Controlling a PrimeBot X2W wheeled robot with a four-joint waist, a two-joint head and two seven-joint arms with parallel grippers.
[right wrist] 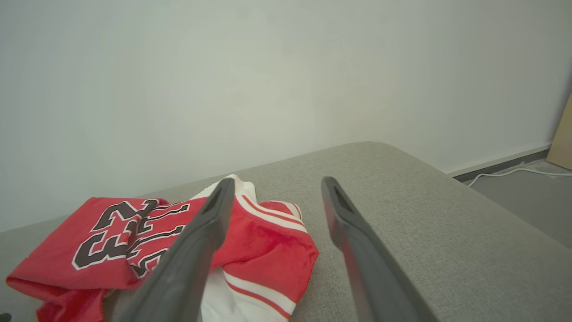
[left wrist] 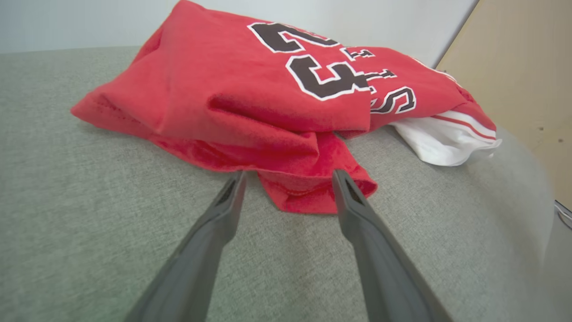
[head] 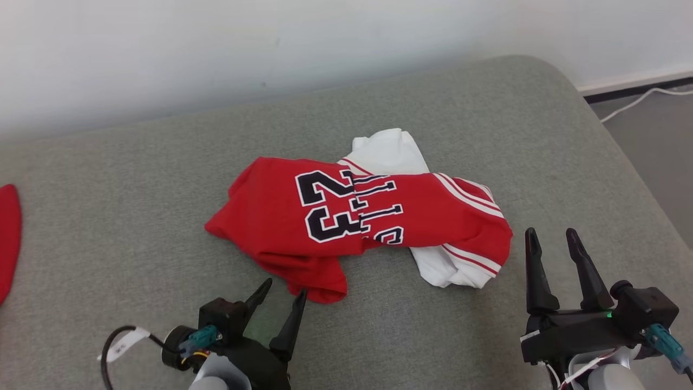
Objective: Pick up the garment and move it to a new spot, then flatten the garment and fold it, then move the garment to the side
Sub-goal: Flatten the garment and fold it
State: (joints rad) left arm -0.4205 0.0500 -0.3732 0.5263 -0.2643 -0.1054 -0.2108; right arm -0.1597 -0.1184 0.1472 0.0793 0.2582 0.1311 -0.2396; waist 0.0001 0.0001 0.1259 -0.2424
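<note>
Garment [head: 346, 216] crumpled mid-cushion [head: 135, 216]; left gripper [head: 285, 287] at its 7 o'clock, spread wide, empty, tips beside the hem flap; right gripper [head: 550, 233] at 4 o'clock, likewise wide and empty; suggest: pinch deep past the hem, then lift.

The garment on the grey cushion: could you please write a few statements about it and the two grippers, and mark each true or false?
1. The garment lies crumpled on the grey cushion. True.
2. The left gripper is shut on a red corner. False: it is open, fingertips at the near red corner, gripping nothing.
3. The number 23 is black with a white outline. True.
4. The right gripper holds the white part. False: it is open beside the striped end, holding nothing.
5. A blue cloth lies at the head view's left edge. False: the cloth there is red.
</note>
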